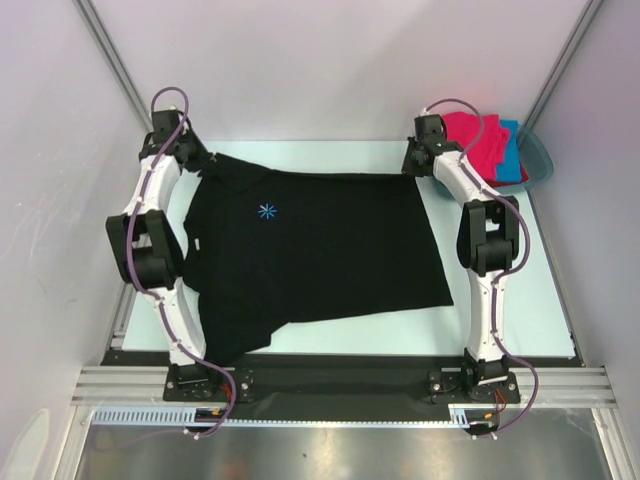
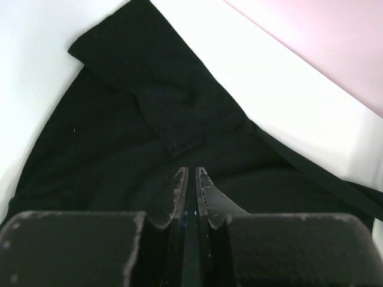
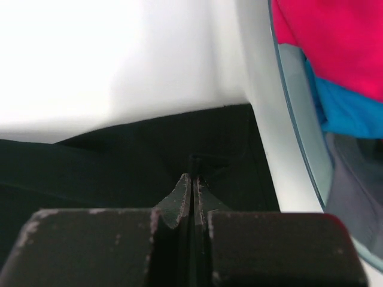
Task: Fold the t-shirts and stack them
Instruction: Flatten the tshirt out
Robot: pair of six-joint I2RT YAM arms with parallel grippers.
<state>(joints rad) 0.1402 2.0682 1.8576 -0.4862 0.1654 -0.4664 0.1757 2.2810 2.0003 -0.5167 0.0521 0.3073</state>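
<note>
Top view: left gripper raised at far-left sleeve of large black soft-cloth t-shirt; right gripper at shirt's far-right corner. Shirt spread flat across pale green tabletop, small blue star print up. Magenta-pink cloth shirt on bright blue cloth shirt in teal plastic basin, far right.

Left wrist: left gripper slightly parted, thin slit, nothing visibly between, above rumpled sleeve.

Right wrist: right gripper closed, pinching small tuck at hem corner, beside basin.

Pale lilac walls around a mint-white table, aluminium rail in front.
</note>
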